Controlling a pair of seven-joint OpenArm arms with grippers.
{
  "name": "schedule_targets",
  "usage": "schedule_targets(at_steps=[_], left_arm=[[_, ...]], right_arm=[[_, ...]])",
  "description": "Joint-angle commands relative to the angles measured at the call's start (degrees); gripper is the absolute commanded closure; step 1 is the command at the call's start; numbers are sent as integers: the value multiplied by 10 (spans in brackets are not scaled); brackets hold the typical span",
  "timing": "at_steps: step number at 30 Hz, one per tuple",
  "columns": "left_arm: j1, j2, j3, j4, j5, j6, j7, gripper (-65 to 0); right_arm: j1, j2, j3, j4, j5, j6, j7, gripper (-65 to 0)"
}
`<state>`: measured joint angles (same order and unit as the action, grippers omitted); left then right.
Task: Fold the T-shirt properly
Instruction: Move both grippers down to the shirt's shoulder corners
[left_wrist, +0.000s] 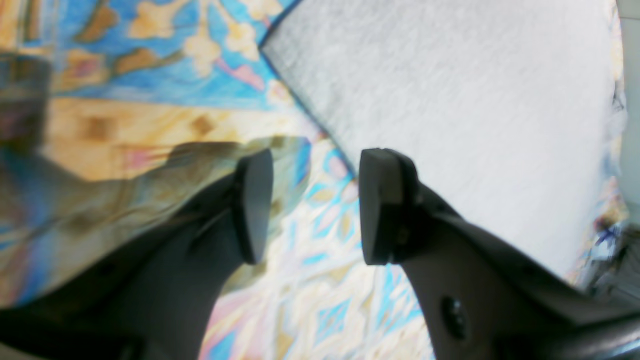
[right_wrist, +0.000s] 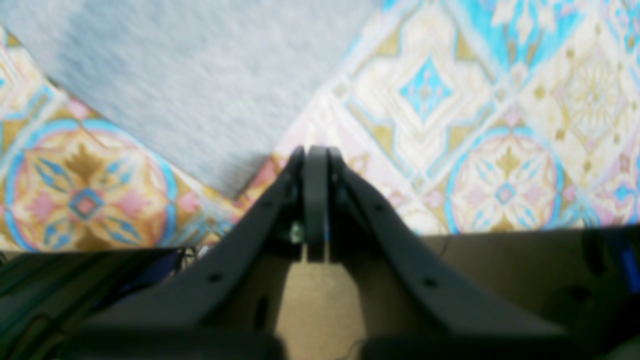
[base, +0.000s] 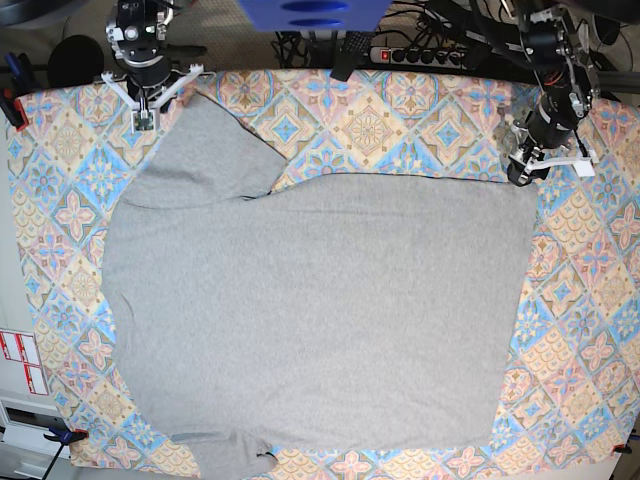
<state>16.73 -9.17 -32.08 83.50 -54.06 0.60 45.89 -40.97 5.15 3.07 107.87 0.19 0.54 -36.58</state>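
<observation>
T-shirt (base: 320, 310) lies flat across the patterned tabletop (base: 600, 330), nothing folded yet. Left gripper (left_wrist: 315, 205): jaws parted, empty, shirt corner just beyond them. Right gripper (right_wrist: 315, 200): jaws clenched on nothing, sleeve edge just ahead. Judged step: spreading finished. Next move calls for gripping an edge to begin folding.

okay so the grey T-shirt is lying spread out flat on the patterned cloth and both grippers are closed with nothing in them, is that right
Not quite: only the right gripper is closed and empty. The left gripper is open, its fingers standing apart over the patterned cloth with nothing between them, as the left wrist view shows. The rest holds: the grey T-shirt lies spread flat.
</observation>
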Motion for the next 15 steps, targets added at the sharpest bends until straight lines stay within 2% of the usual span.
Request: schedule_targets(at_steps=[1, 15], left_arm=[[-10, -5, -1, -4, -8, -4, 0, -287], [-94, 0, 2, -134, -4, -4, -3, -286]], right_arm=[[0, 4, 2, 9, -2, -1, 12, 0], [0, 4, 2, 9, -2, -1, 12, 0]])
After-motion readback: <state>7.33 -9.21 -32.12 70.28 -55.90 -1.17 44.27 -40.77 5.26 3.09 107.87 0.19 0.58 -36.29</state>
